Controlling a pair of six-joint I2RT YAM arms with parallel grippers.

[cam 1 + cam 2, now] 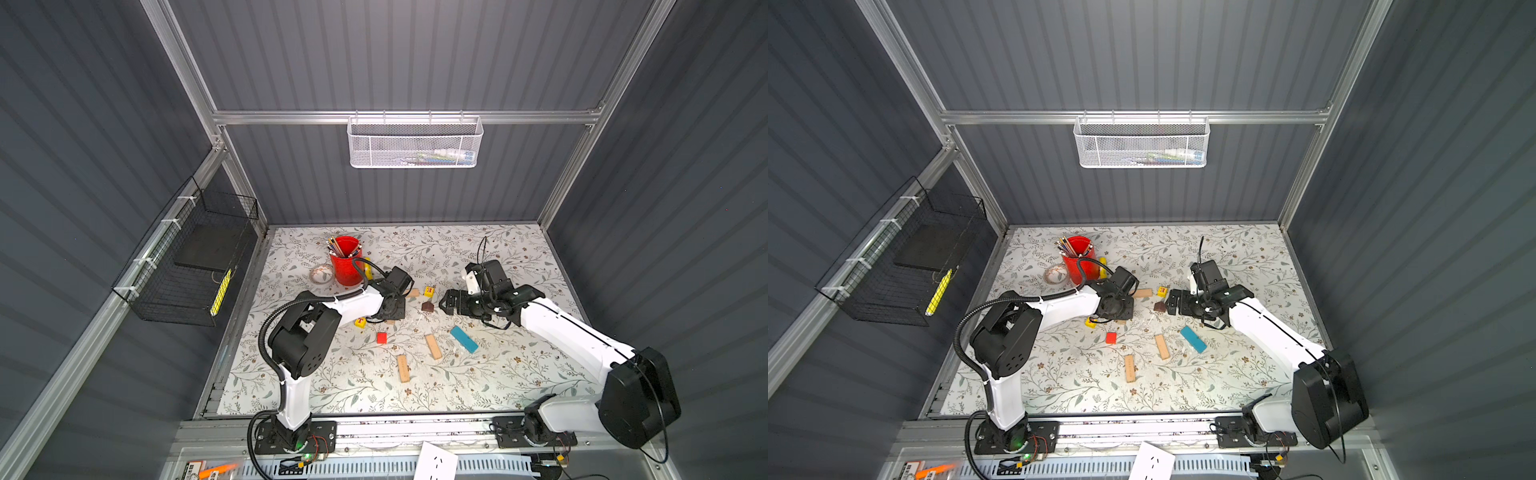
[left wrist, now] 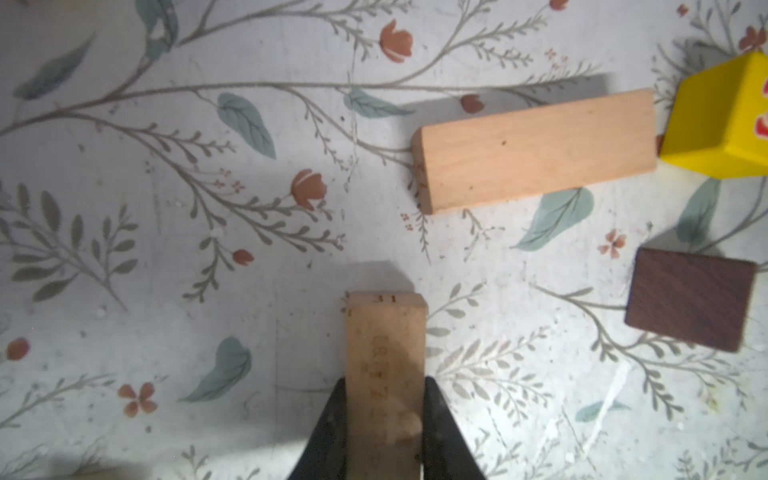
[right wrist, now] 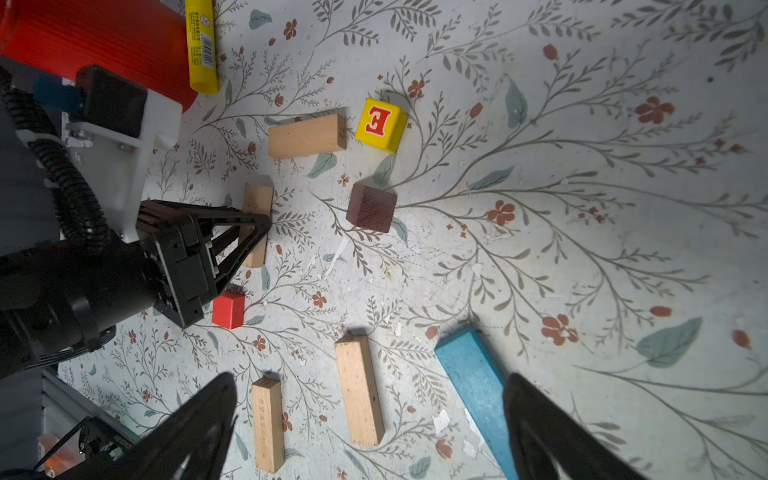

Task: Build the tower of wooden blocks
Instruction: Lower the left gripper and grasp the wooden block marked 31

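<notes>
My left gripper [image 2: 384,415] is shut on a tan plank [image 2: 386,357], its black fingers [image 2: 328,428] pressed against the plank's two long sides, low over the table. Close by lie another tan plank [image 2: 536,151], a yellow red-lettered cube [image 3: 381,124] and the dark brown piece [image 3: 371,208]. My right gripper [image 3: 370,380] hangs open and empty beside the brown piece [image 1: 427,307]. In a top view, a second yellow cube [image 1: 360,322], a red cube [image 1: 381,338], two tan planks [image 1: 433,346] [image 1: 403,368] and a blue plank [image 1: 463,339] lie nearer the front.
A red pencil cup [image 1: 345,262], a tape roll [image 1: 321,274] and a yellow stick [image 3: 200,45] stand behind the left arm. A black wire basket [image 1: 187,266] hangs on the left wall. A white mesh basket [image 1: 415,143] hangs on the back rail.
</notes>
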